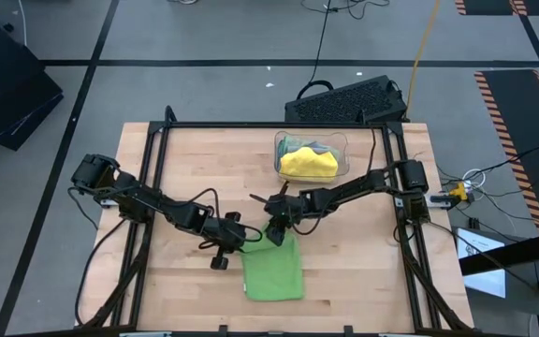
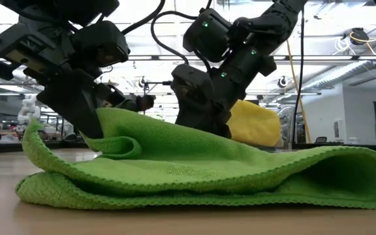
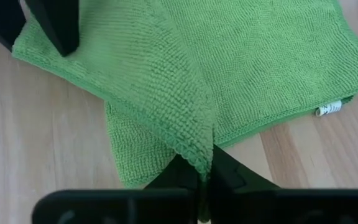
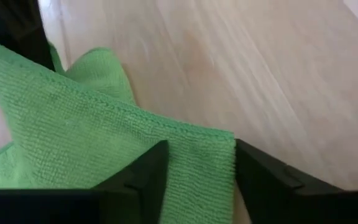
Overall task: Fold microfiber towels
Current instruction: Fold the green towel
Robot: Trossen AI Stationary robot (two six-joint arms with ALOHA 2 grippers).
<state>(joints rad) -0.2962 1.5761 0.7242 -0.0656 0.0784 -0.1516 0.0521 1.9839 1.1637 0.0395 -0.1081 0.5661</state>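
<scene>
**High view: first green towel mid-fold, the rest not yet begun**

High view shows one bright green towel (image 1: 274, 269) lying on the wooden table (image 1: 363, 262), near the middle and toward the front edge, with both arms meeting at its far edge. It looks roughly rectangular from above, and the low view shows one layer doubled over another, so the first fold seems to be under way rather than finished.

The left hand (image 3: 205, 167) has its fingers pressed together on a corner of the towel, the cloth rising to a peak between them. The right hand (image 4: 196, 163) sits at the neighbouring corner with its fingers apart on either side of the hem; the cloth lies between them but the fingers do not visibly press it, so I judge that grip not yet made or only just closing.

Behind the arms, toward the far edge of the table, a clear plastic bin (image 1: 342, 142) holds a yellow towel (image 1: 307, 164) on top, with blue and grey cloth showing beneath. How many lie there cannot be told.

By my reading, the task is at an early stage: no finished, folded towel is set aside anywhere on the table, the green one needs its fold completed and flattened, and everything in the bin remains to be done.
</scene>
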